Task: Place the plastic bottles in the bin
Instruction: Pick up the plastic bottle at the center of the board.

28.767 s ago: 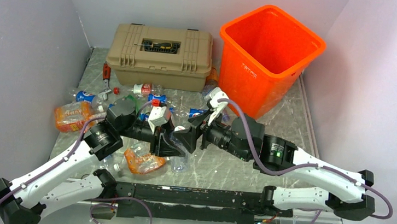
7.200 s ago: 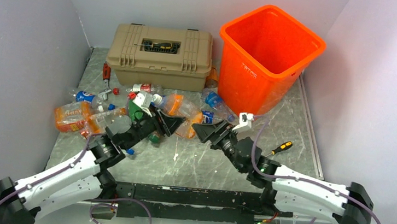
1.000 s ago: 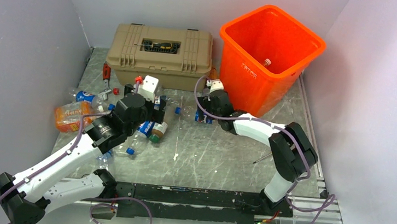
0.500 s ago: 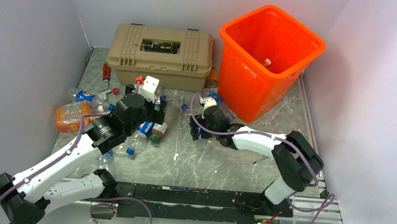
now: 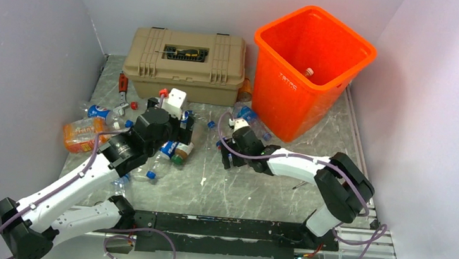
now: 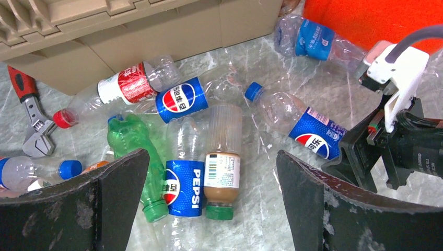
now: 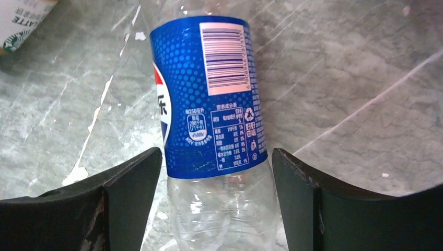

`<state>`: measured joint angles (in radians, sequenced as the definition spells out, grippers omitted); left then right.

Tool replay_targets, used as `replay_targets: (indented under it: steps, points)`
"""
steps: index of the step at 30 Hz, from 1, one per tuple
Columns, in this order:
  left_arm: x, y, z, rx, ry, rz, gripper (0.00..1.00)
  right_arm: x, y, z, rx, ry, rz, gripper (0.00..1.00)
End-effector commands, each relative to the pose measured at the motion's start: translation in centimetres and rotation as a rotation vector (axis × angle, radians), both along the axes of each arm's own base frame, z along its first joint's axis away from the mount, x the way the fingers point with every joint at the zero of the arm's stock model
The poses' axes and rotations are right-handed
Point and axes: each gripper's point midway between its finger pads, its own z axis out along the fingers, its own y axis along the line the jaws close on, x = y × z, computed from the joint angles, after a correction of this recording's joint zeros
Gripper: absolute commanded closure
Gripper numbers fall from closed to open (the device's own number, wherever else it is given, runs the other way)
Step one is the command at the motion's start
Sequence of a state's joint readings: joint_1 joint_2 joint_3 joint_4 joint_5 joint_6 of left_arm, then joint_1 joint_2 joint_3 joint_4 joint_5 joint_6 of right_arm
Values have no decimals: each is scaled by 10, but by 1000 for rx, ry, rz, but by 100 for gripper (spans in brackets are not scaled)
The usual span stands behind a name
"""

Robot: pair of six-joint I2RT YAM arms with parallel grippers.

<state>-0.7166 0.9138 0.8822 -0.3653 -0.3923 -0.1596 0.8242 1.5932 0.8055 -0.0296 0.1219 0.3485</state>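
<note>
The clear plastic bottle with the blue Pepsi label [image 7: 209, 99] lies flat on the grey marbled bench [image 7: 339, 78], near its middle, at about 7 o'clock from the tall bright orange plastic bin [image 5: 294, 88]. The right claw [image 7: 214, 151] straddles it. Its jaws are open and sit close on both sides at the label's lower edge, with a sliver of gap at 3 o'clock, so nothing is clamped yet. The hold would land where the label gives way to thin bare plastic. I judge the wall may buckle and the smooth bottle squirt out toward 12 o'clock, or hang lopsided and swing. The bin's thick rim stands high, and a low carry could knock the bottle down outside it. At 9 o'clock the left claw [image 6: 210, 154] hangs wide open and empty over other plastic bottles [image 6: 183, 188], and the two arms look near enough to clash.
</note>
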Motion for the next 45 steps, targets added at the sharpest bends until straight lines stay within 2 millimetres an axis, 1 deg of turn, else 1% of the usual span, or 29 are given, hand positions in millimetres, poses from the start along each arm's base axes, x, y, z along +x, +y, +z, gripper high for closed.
replay_targets:
  steps: [1,4,6,9,11,13,15,16,17,18,19,21,23,25,28,30,31,34,36,38,41,45]
  points:
    - [3,-4,15,-33,-23,-6,3,-6,1,-6,-35,12,13,21]
    - [3,-5,14,-31,-20,-11,3,-10,-2,-11,-49,20,18,29]
    - [3,-6,13,-33,-18,-15,3,-13,-3,-10,-36,13,22,36]
    - [2,-9,14,-41,-19,-31,3,-14,-6,-3,-14,-17,10,51]
    - [0,-12,16,-55,-26,-48,3,-14,-10,7,2,-52,-5,57]
    - [-3,-12,23,-82,-46,-57,4,-12,-11,29,55,-127,-17,61]
    - [-6,-12,33,-121,-85,-63,3,-15,-12,56,134,-211,-17,62]
    - [-8,-12,39,-146,-110,-72,2,-21,-14,67,177,-249,-7,63]
    - [-11,-12,46,-177,-138,-83,1,-24,-13,95,272,-322,4,64]
    - [-15,-14,52,-207,-168,-109,0,-32,-13,111,336,-365,24,65]
    - [-21,-20,60,-241,-206,-161,0,-40,-11,127,409,-407,47,66]
    - [-34,-32,70,-304,-282,-274,1,-55,-12,156,548,-474,83,67]
    - [-47,-40,82,-387,-335,-346,0,-68,-10,180,663,-513,131,67]
    - [-58,-48,88,-449,-325,-410,1,-77,-6,198,740,-530,163,67]
    - [-83,-72,93,-463,-276,-601,1,-86,-1,219,833,-561,176,69]
    - [-95,-84,96,-494,-253,-691,1,-90,2,229,882,-581,182,70]
    - [-98,-87,98,-513,-251,-713,0,-92,4,233,897,-588,186,70]
    - [-104,-91,101,-537,-229,-767,1,-97,12,242,930,-600,212,71]
    - [-109,-96,100,-540,-197,-809,1,-105,20,251,971,-612,255,71]
    - [-111,-100,97,-548,-174,-840,1,-114,29,256,999,-612,303,71]
    - [-114,-103,100,-577,-165,-889,1,-128,45,257,1009,-600,368,72]
    - [-120,-106,100,-604,-145,-944,1,-135,54,254,1038,-596,391,73]
